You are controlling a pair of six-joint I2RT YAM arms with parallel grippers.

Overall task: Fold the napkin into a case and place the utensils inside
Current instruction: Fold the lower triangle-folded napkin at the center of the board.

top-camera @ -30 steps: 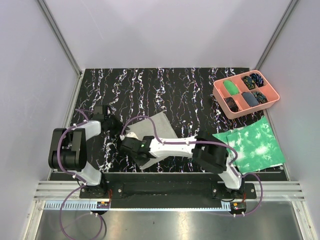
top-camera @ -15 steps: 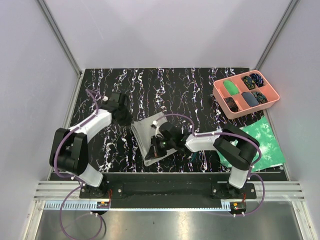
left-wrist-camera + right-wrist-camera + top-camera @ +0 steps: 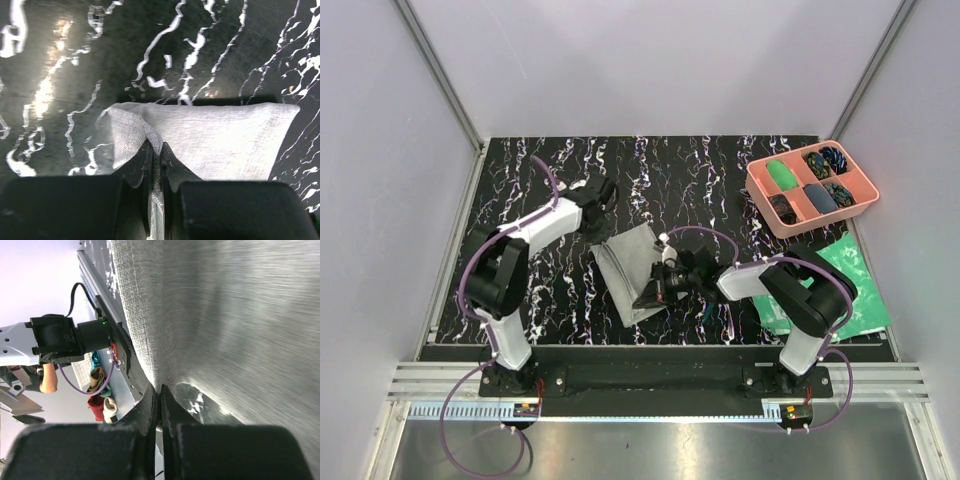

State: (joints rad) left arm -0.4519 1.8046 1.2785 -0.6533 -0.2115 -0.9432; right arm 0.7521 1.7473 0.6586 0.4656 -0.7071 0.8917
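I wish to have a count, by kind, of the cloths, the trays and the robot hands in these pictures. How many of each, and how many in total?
Grey napkin: 1
Green-and-white sheet: 1
Pink tray: 1
Robot hands: 2, the left hand and the right hand
Total: 5

Even bright light overhead, glare on the table (image 3: 47, 85), jaws blurred dark

The left arm (image 3: 542, 222) and right arm (image 3: 745, 282) match: white links between bulky black joints, a purple cable looping alongside each, and black bases at the lower edge of the frame. The left gripper (image 3: 156, 150) and right gripper (image 3: 160, 392) have tapered, matte black fingers.
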